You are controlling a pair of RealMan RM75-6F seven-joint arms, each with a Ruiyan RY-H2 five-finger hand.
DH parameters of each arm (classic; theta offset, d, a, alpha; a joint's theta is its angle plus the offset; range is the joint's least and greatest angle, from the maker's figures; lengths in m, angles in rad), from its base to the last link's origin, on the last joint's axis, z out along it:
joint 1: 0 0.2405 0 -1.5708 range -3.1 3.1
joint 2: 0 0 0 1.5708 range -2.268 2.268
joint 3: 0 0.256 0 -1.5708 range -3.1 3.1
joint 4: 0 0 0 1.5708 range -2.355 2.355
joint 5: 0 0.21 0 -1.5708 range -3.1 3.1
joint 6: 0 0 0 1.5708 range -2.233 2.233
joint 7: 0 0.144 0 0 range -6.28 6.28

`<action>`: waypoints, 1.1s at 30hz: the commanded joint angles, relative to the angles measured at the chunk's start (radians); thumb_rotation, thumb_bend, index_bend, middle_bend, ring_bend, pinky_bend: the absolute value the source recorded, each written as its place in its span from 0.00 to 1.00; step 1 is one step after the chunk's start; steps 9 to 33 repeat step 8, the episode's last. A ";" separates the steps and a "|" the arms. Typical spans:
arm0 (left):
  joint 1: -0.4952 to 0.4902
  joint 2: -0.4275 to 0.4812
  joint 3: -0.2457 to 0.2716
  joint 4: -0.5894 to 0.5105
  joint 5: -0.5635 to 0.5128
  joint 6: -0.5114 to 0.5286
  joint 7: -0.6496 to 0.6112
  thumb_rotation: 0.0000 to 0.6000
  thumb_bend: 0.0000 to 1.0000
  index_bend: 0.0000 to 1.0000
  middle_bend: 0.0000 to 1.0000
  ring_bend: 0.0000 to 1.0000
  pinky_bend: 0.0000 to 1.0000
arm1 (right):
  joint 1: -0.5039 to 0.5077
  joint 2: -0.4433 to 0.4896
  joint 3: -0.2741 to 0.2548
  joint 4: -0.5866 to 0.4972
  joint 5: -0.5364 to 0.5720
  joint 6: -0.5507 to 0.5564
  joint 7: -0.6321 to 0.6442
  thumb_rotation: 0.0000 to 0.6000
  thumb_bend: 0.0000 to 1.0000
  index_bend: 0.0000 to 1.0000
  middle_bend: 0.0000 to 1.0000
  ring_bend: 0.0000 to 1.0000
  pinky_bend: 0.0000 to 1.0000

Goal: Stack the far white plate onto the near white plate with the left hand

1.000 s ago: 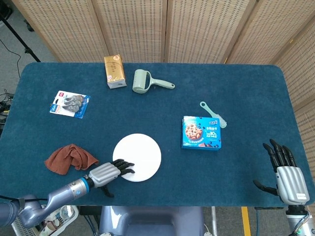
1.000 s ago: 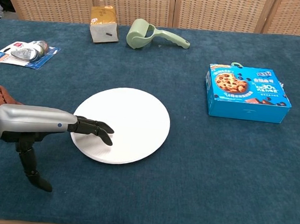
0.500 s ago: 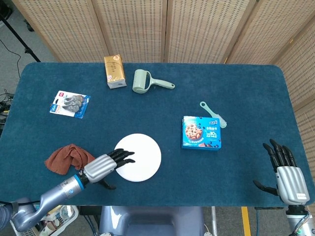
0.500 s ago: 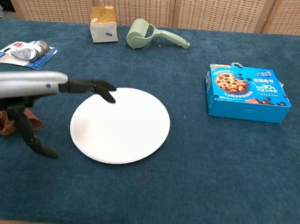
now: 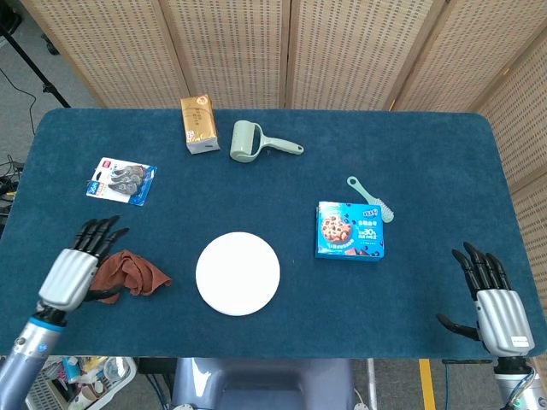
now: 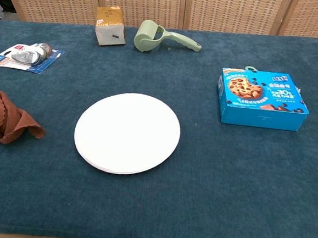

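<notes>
White plates (image 5: 238, 273) (image 6: 127, 132) lie as one stack on the blue table, near its front and a little left of centre; a second rim shows under the top plate in the chest view. My left hand (image 5: 79, 266) hovers open at the table's left front, fingers spread, well left of the stack and over the brown cloth (image 5: 130, 272). My right hand (image 5: 495, 301) stays open at the right front corner, holding nothing. Neither hand shows in the chest view.
A brown cloth (image 6: 6, 117) lies left of the stack. A blue cookie box (image 5: 350, 231) (image 6: 262, 99) sits to the right, a small brush (image 5: 371, 198) behind it. At the back stand a tan carton (image 5: 197, 124), a green roller (image 5: 257, 143) and a blister pack (image 5: 121, 180).
My left hand has lifted off the plates' left rim and drawn back to the left, out of the chest view. The plates and my right hand have stayed put.
</notes>
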 commanded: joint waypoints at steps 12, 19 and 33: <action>0.150 0.058 0.001 0.018 -0.075 0.105 -0.037 1.00 0.10 0.13 0.00 0.00 0.00 | -0.006 0.011 0.001 0.000 -0.007 0.015 0.029 1.00 0.00 0.00 0.00 0.00 0.00; 0.150 0.058 0.001 0.018 -0.075 0.105 -0.037 1.00 0.10 0.13 0.00 0.00 0.00 | -0.006 0.011 0.001 0.000 -0.007 0.015 0.029 1.00 0.00 0.00 0.00 0.00 0.00; 0.150 0.058 0.001 0.018 -0.075 0.105 -0.037 1.00 0.10 0.13 0.00 0.00 0.00 | -0.006 0.011 0.001 0.000 -0.007 0.015 0.029 1.00 0.00 0.00 0.00 0.00 0.00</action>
